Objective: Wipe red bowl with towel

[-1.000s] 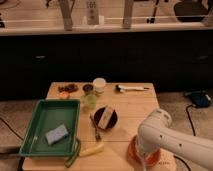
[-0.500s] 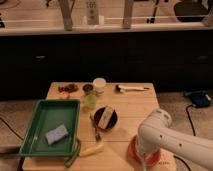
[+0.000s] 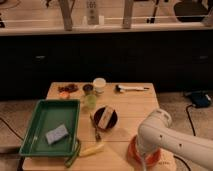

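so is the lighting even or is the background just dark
Camera view: the wooden table is warmly lit, the cabinets behind it fall near black; soft blur throughout; the arm covers the gripper over the red bowl.

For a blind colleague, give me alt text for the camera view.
A white robot arm reaches down over a red bowl at the wooden table's front right corner, hiding its gripper. A green tray holding a sponge sits left.

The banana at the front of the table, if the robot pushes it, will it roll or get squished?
The banana lies flat and curved beside the green tray, so it would probably swivel rather than roll. It looks soft, so a hard squeeze may bruise it. The gripper is out of sight under the arm, over the red bowl.
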